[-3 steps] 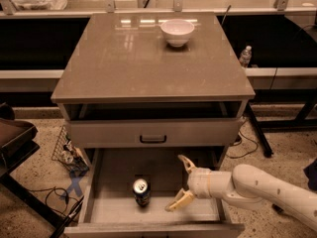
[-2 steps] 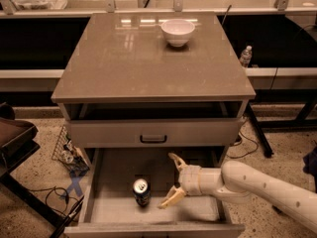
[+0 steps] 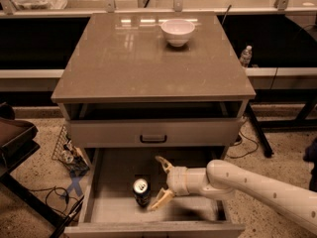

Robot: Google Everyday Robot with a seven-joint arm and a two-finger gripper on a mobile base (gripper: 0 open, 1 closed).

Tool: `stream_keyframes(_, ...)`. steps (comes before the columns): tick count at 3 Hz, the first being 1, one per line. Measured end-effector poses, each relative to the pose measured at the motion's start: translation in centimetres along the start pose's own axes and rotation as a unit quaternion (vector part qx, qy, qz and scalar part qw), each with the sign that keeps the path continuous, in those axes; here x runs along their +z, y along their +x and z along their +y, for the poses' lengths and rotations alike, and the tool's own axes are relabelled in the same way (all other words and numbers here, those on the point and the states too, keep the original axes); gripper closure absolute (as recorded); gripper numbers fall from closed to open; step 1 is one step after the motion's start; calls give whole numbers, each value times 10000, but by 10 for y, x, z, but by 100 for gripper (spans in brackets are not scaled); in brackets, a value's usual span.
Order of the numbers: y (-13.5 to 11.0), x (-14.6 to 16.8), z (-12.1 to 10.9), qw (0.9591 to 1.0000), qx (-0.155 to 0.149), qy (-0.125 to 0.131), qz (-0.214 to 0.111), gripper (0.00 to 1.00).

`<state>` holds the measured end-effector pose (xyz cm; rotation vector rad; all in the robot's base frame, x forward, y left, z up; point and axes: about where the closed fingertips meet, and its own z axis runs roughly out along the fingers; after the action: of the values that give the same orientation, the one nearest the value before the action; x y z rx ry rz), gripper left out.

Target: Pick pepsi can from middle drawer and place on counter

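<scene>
The gripper (image 3: pixel 159 184) is inside the open middle drawer (image 3: pixel 113 175), low above its floor, and its two fingers stand wide apart, one pointing up toward the back of the drawer and one down toward the front. Nothing is held between them. The pepsi can (image 3: pixel 141 191) stands upright on the drawer floor just to the left of the gripper, outside the gap of the fingers. The lower finger (image 3: pixel 159 200) comes very near to the foot of the can, but I cannot tell if it touches it. The pale arm (image 3: pixel 257 188) reaches in from the right side, over the right wall of the drawer. Above, the drawer front with the dark handle (image 3: pixel 153 138) is closed. On the counter (image 3: pixel 143 63) a white bowl (image 3: pixel 178 31) stands near the back edge.
</scene>
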<state>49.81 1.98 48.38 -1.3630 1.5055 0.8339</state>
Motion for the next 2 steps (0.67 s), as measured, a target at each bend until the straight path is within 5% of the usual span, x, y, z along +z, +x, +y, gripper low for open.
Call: stream_keyframes(2, 27, 45, 11, 9992, -148, -375, 60, 0)
